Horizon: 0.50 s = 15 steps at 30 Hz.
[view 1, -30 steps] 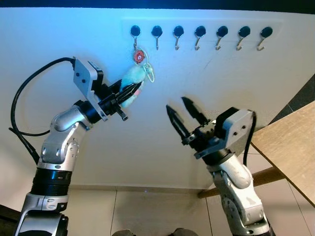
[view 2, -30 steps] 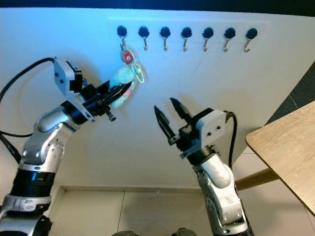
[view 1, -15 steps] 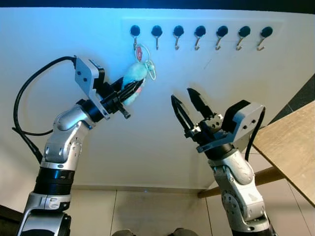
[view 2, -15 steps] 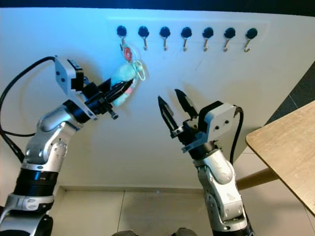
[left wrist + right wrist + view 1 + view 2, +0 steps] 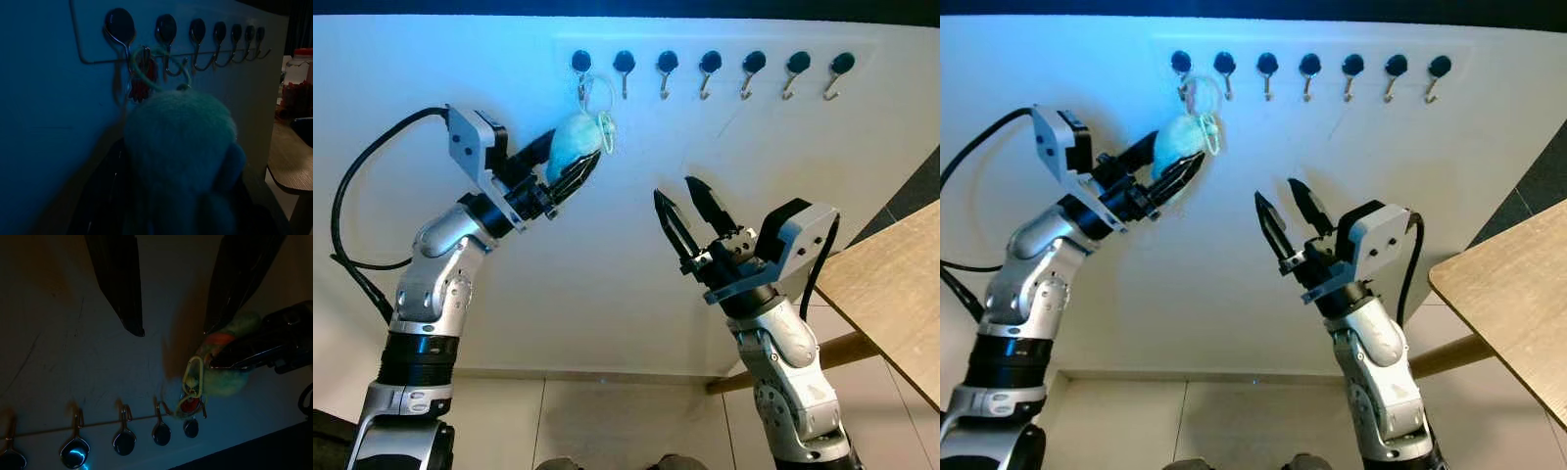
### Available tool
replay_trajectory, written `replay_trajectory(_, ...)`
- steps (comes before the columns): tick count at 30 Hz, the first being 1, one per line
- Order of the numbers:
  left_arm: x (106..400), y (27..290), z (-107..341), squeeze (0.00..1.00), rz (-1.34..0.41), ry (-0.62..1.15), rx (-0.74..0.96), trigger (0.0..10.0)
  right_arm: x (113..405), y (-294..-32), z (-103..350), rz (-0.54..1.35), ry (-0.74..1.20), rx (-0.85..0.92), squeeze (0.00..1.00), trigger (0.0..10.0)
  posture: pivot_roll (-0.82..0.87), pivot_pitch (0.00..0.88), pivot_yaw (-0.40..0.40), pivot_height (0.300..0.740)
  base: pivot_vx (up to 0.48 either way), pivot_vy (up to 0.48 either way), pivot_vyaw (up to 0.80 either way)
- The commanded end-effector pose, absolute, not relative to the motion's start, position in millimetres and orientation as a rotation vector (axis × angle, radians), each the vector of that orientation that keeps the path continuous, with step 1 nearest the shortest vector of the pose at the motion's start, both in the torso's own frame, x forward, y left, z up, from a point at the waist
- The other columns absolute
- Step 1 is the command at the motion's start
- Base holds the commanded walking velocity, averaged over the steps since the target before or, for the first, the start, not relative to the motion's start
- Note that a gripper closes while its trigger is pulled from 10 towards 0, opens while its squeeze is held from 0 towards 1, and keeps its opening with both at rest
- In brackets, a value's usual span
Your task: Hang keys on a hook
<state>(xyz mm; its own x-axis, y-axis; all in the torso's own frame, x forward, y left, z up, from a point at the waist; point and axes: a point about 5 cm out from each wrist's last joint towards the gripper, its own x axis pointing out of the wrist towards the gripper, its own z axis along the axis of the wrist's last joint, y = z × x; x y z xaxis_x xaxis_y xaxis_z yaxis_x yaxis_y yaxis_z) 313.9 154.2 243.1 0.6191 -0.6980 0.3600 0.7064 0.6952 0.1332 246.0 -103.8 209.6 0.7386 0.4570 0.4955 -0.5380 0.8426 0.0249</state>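
A pale teal plush keychain (image 5: 578,137) is up against the white wall, just under the leftmost hook (image 5: 580,65) of a row of black-capped hooks. My left gripper (image 5: 573,159) is open around the plush. Its key ring (image 5: 146,68) and a red tag (image 5: 141,85) lie against the leftmost hook (image 5: 120,29); I cannot tell whether the ring is caught on it. My right gripper (image 5: 674,191) stands open and empty lower right of the plush, pointing up at the wall. In the right wrist view, the plush (image 5: 230,369) and its carabiner (image 5: 194,374) lie beyond the fingers (image 5: 120,284).
Six more hooks run to the right along the rail, ending at the last hook (image 5: 840,69). A wooden table (image 5: 891,294) juts in at the right, close to my right arm. Tiled floor (image 5: 607,421) lies below the wall.
My left gripper has lifted the plush up and slightly left, bringing the ring up to the leftmost hook. The right arm rose a little a second ago, then held still.
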Motion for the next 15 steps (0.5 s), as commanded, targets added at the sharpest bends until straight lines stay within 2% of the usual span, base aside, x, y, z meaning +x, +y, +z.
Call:
replay_trajectory(1,314.8,153.9,245.3,1.00,-0.807,-0.429,-0.046,9.8,244.6,-105.2,211.7,0.544,-0.502,0.173,0.00,10.0,0.02,0.079,0.016,0.740,0.000,0.000,0.00)
replay_trajectory(2,314.5,153.8,245.4,1.00,-0.814,-0.430,-0.049,9.8,244.6,-105.3,211.7,0.544,-0.502,0.174,0.00,10.0,0.02,0.079,0.016,0.740,0.000,0.000,0.00)
replay_trajectory(3,314.0,153.4,244.8,1.00,-0.822,-0.425,-0.054,8.9,244.6,-105.4,211.6,0.544,-0.501,0.174,0.00,10.0,0.02,0.078,0.015,0.740,0.000,0.000,0.00)
replay_trajectory(4,313.7,153.0,244.3,1.00,-0.826,-0.421,-0.056,8.9,244.6,-105.5,211.5,0.544,-0.501,0.174,0.00,10.0,0.02,0.078,0.015,0.740,0.000,0.000,0.00)
replay_trajectory(5,313.0,152.6,243.9,1.00,-0.832,-0.419,-0.055,9.8,244.5,-105.6,211.5,0.544,-0.500,0.174,0.00,10.0,0.02,0.079,0.016,0.740,0.000,0.000,0.00)
replay_trajectory(7,312.4,152.5,243.5,1.00,-0.837,-0.418,-0.057,10.0,244.4,-105.7,211.3,0.544,-0.499,0.173,0.00,10.0,0.02,0.079,0.016,0.740,0.000,0.000,0.00)
replay_trajectory(15,310.6,151.8,239.9,1.00,-0.860,-0.401,-0.067,10.0,243.8,-105.2,209.6,0.546,-0.492,0.173,0.00,10.0,0.02,0.079,0.016,0.740,0.000,0.000,0.00)
